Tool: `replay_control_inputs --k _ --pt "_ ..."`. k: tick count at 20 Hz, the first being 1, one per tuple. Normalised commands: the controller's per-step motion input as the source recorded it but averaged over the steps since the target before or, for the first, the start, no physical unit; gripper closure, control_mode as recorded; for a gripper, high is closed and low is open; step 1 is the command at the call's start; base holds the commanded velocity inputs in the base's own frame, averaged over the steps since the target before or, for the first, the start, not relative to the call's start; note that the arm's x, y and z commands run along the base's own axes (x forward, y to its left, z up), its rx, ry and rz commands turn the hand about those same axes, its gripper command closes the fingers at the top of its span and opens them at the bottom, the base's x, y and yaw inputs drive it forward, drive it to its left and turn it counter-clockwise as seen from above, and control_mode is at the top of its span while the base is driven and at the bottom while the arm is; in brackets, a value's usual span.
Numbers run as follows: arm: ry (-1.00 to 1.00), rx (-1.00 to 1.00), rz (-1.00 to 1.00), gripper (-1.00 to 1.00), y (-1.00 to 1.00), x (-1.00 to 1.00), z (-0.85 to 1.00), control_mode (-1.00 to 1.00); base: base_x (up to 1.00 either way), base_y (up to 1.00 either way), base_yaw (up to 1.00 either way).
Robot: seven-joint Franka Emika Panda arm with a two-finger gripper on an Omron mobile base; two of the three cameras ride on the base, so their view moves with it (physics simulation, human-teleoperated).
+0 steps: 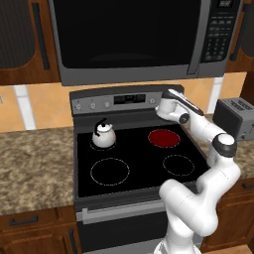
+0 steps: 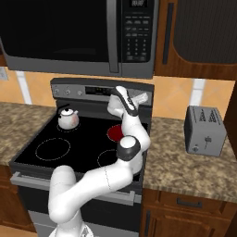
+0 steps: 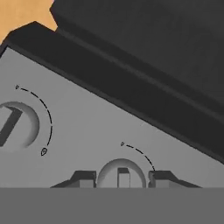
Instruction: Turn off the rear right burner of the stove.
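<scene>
Closed around a small round knob (image 3: 121, 174), the claw (image 3: 121, 180) presses up against the grey back panel (image 3: 87, 127) of the stove (image 1: 134, 154); in the hand view its two dark fingertips (image 3: 83, 178) sit on either side of the knob, touching it. A second knob (image 3: 15, 124) sits farther along the panel, with a thin dashed arc above it. From the base views, the white arm reaches forward over the cooktop to the right end of the panel, beside the digital display (image 1: 130, 98). Just below the hand, the rear right burner (image 1: 164, 138) glows red on the black glass. A white kettle (image 1: 104, 134) with a dark handle stands on the rear left zone, and the two front zones are black with pale ring outlines. A large microwave (image 1: 139, 34) hangs above the stove. A grey toaster (image 2: 205, 131) stands on the speckled counter (image 2: 185, 162) to the right.
</scene>
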Motion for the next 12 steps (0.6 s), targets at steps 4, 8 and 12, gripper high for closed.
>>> replay_control_inputs --k 4,8,12 --pt "0.0 0.47 -0.13 1.0 -0.1 0.0 0.08 -1.0 0.0 0.0 0.0" --pt "0.0 0.45 -0.16 1.0 -0.11 0.0 0.08 -1.0 0.0 0.0 0.0" --pt "0.0 0.42 -0.19 1.0 -0.09 0.01 0.07 -1.0 0.0 0.0 0.0"
